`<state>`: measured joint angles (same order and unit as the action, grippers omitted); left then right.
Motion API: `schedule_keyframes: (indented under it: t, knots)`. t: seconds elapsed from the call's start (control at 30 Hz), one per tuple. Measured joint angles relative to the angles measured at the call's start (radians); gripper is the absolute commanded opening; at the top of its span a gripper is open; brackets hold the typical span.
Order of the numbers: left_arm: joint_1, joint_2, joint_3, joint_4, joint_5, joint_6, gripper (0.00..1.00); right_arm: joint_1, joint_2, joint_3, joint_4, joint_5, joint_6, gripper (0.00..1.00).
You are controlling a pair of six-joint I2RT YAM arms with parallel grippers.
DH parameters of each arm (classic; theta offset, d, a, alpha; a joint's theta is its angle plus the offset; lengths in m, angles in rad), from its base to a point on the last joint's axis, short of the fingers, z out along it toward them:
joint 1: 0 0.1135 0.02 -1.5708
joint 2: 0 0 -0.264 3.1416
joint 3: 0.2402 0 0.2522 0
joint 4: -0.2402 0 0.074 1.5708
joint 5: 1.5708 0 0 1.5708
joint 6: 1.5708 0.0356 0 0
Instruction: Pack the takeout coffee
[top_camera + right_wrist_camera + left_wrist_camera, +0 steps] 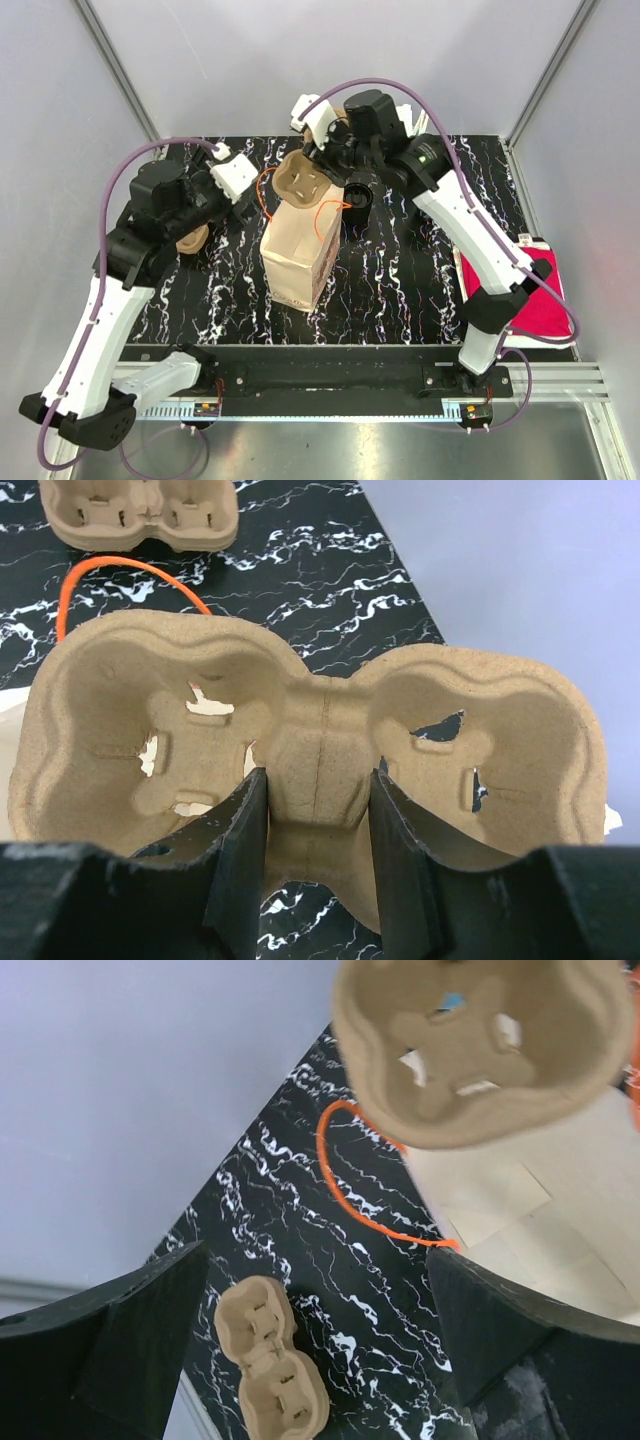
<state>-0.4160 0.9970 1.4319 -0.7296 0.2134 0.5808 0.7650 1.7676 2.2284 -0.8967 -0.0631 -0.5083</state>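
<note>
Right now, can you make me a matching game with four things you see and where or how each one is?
Things:
1. left gripper
2. right gripper
3. paper bag
4. spare cup carrier

Place or state:
A. in the middle of the table, with orange handles
B. shut on the held cup carrier
C. open, holding nothing
D. lying on the table's left side

Pairs: 1-C, 2-B, 3-A, 4-D
</note>
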Motion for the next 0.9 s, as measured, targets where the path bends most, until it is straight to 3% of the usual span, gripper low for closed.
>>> schedule_keyframes:
  t: [0.3,0.9]
  knots:
    - [0.115,0.034,-0.068,0.158,0.002,-0.12,0.99,0.036,0.066,0.064,-0.055,0.026,-0.003,0.36]
    - [0.126,0.156,-0.052,0.214,0.166,-0.177,0.99,0.097,0.064,-0.056,-0.086,0.084,-0.024,0.36]
